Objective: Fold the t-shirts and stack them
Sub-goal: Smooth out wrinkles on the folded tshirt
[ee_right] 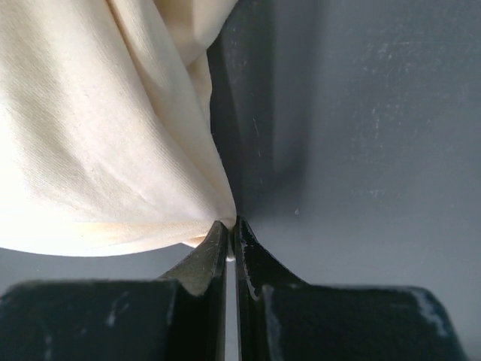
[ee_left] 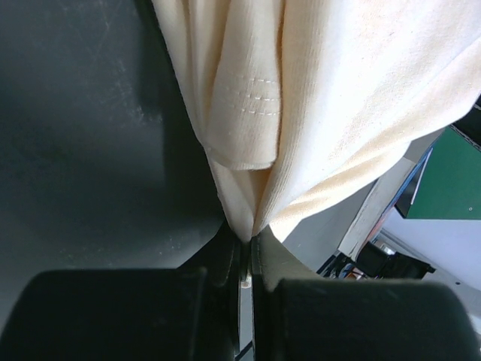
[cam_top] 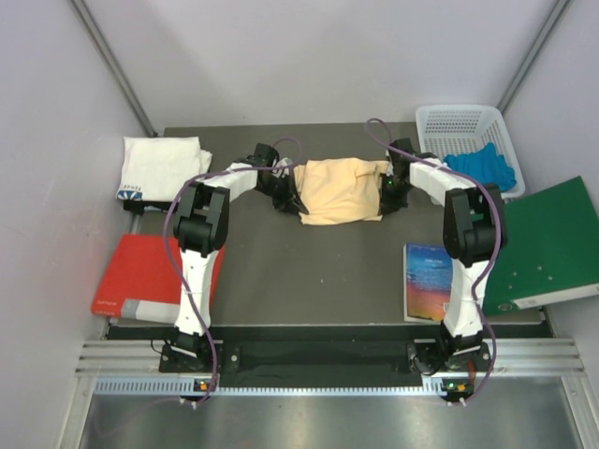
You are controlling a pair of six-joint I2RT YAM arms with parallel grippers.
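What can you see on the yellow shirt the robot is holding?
The pale peach-yellow t-shirt looks like soft, thin cloth, bunched and wrinkled into a rough rectangle. It is stretched between the two arms over the far middle of the dark table. The left claw is shut on one edge, the right claw on the opposite edge. A hem with three rows of stitching shows near the left claw. Whether the shirt rests on the table cannot be told.
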